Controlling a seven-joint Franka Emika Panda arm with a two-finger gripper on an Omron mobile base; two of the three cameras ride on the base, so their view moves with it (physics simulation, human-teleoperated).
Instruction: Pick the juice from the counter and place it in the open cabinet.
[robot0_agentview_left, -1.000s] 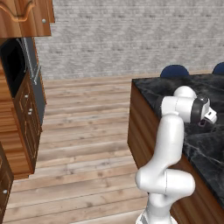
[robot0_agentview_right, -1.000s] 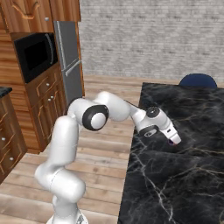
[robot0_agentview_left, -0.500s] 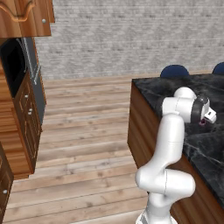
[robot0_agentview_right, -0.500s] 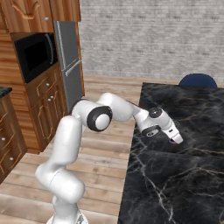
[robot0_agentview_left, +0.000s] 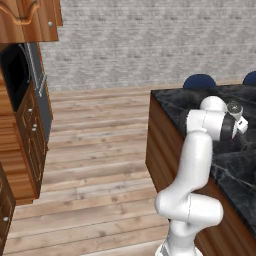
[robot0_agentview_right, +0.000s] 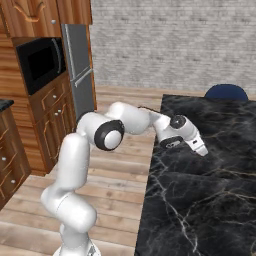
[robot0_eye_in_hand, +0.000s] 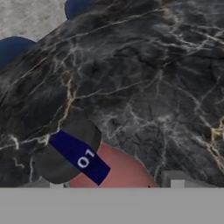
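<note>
The juice (robot0_eye_in_hand: 118, 173) is held in my gripper, lifted off the black marble counter (robot0_eye_in_hand: 153, 65), seen from above: a reddish body, a dark cap and a blue label. My gripper (robot0_eye_in_hand: 109, 183) straddles it from above. One fingertip (robot0_eye_in_hand: 175, 179) shows on its right and the other on its left, jaws closed on the juice. The hand hangs low over the counter (robot0_agentview_right: 200, 200) near its left edge, gripper (robot0_agentview_right: 202, 150) pointing down. A wooden wall cabinet (robot0_agentview_left: 25, 20) with a round knob hangs at upper left; whether it is open I cannot tell.
Blue chairs (robot0_agentview_left: 199, 81) (robot0_agentview_right: 226, 91) stand behind the counter's far edge. A steel fridge (robot0_agentview_right: 77, 70), a black microwave (robot0_agentview_right: 42, 62) and wooden drawers line the left wall. Wooden floor (robot0_agentview_left: 100, 150) lies between that wall and the counter.
The jaws have narrowed from wide open onto the juice. The hand has risen slightly from the counter; the base has not moved.
</note>
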